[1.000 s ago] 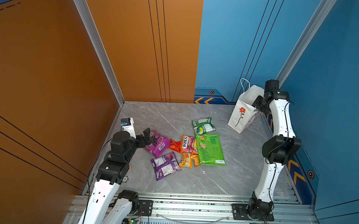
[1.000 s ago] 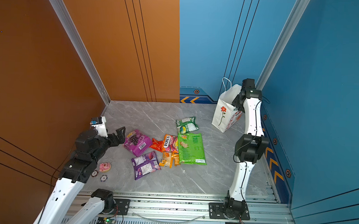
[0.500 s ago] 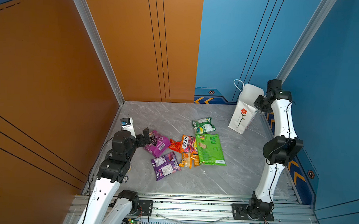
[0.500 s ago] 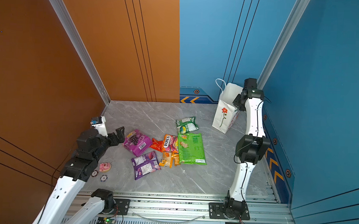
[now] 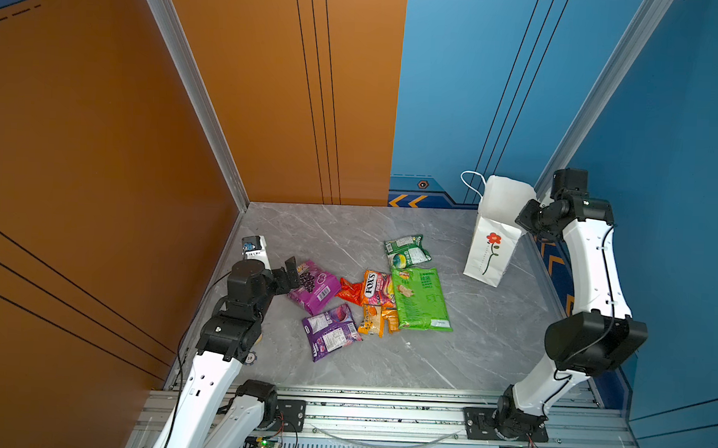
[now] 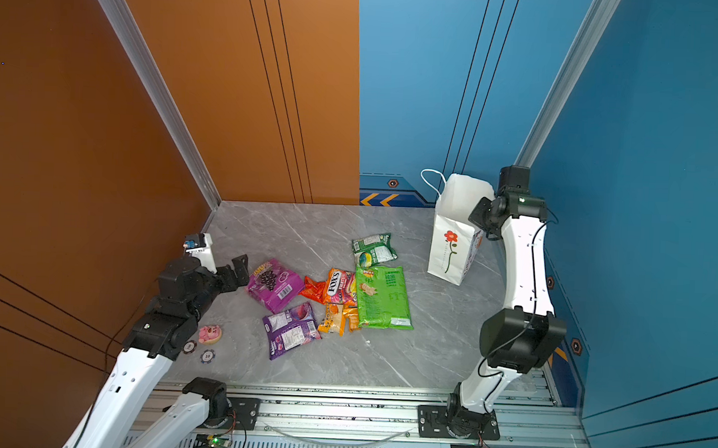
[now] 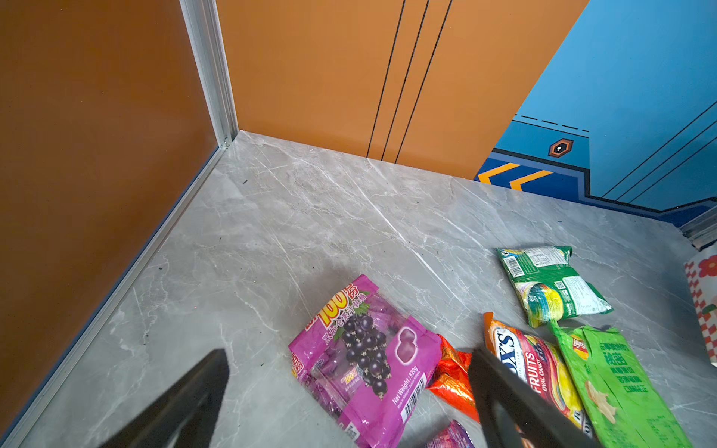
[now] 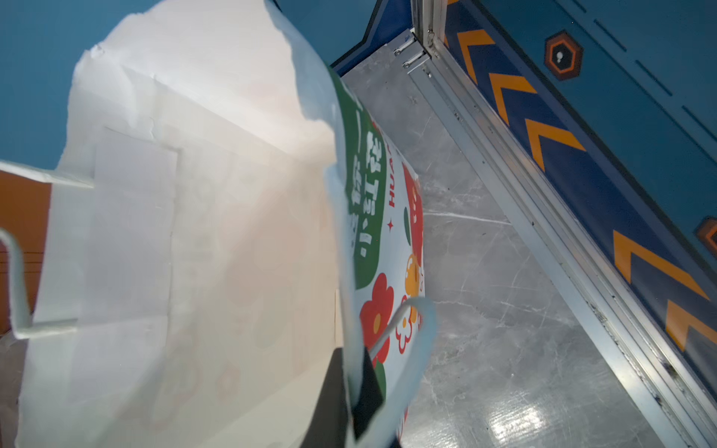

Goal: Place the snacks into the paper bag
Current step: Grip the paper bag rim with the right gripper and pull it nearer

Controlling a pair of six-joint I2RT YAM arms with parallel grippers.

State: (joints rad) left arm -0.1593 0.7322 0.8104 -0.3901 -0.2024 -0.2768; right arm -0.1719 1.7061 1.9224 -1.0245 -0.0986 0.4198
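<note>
The snacks lie in a loose heap mid-table: a purple grape packet, a second purple packet, a red-orange one, the FOX'S packet, small orange-yellow ones, a large green and a small green. My left gripper hangs open just left of the grape packet, its fingers straddling that packet's near edge in the left wrist view. The paper bag stands at the back right. My right gripper is shut on the bag's top rim, one finger inside.
A pink toy and two poker chips lie beside my left arm. The small white device on my left wrist is its camera. The blue wall and metal rail run close behind the bag.
My right gripper has closed on the bag's rim, and the bag's top has shifted a little with it. The left arm has hardly moved.
</note>
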